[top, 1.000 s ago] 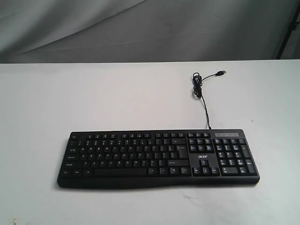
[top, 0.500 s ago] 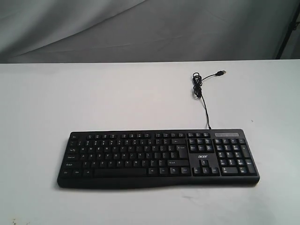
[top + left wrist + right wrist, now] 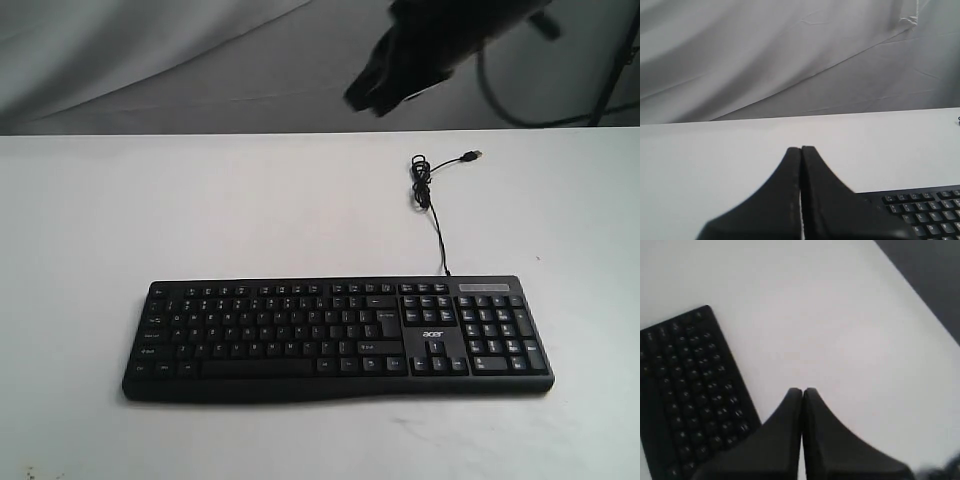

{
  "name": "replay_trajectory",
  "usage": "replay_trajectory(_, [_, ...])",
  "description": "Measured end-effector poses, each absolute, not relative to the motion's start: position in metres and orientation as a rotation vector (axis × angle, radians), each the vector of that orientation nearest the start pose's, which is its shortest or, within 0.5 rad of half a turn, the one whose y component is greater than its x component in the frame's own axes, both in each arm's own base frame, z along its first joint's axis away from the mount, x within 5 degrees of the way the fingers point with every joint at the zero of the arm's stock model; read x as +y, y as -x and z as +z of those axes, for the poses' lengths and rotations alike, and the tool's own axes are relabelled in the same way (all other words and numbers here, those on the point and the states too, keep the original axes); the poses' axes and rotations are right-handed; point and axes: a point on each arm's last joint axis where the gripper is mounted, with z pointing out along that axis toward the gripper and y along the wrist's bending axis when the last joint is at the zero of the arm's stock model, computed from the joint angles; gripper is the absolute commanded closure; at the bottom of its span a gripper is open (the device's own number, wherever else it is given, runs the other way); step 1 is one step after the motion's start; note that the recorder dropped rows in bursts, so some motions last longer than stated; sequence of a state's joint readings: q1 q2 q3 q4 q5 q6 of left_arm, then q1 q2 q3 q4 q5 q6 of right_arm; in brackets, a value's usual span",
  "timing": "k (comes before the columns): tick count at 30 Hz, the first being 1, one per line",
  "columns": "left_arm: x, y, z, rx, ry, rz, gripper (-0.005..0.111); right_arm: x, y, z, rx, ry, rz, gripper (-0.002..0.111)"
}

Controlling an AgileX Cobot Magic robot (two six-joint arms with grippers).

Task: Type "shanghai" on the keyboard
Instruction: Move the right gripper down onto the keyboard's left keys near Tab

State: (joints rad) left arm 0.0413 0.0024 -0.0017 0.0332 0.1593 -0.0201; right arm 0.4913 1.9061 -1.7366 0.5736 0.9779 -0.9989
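The wide black keyboard (image 3: pixel 340 335) lies flat near the front of the white table, its white "acer" logo beside the number pad. Its thin black cable (image 3: pixel 430 195) runs back to a small coil and a USB plug. My right gripper (image 3: pixel 362 98) shows as a blurred dark shape high above the table's far edge, well clear of the keys. In the right wrist view that gripper (image 3: pixel 802 389) is shut and empty, the keyboard (image 3: pixel 685 385) off to one side. My left gripper (image 3: pixel 801 148) is shut and empty too, beside a corner of the keyboard (image 3: pixel 920 210).
The white table (image 3: pixel 200 200) stretches wide around the keyboard. A grey cloth backdrop (image 3: pixel 180 60) hangs behind it. A black cable loop (image 3: pixel 500 100) trails from the right arm at the top right.
The right arm has come into the exterior view at the top, where nothing showed before. The keyboard and its cable have not moved.
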Motion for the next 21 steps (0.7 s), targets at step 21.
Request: replay_trajectory(21, [0.003,-0.056,0.199,1.644,0.028,0.046,0.107,0.407,-0.272,0.155,1.926,1.873,0.546,0.108])
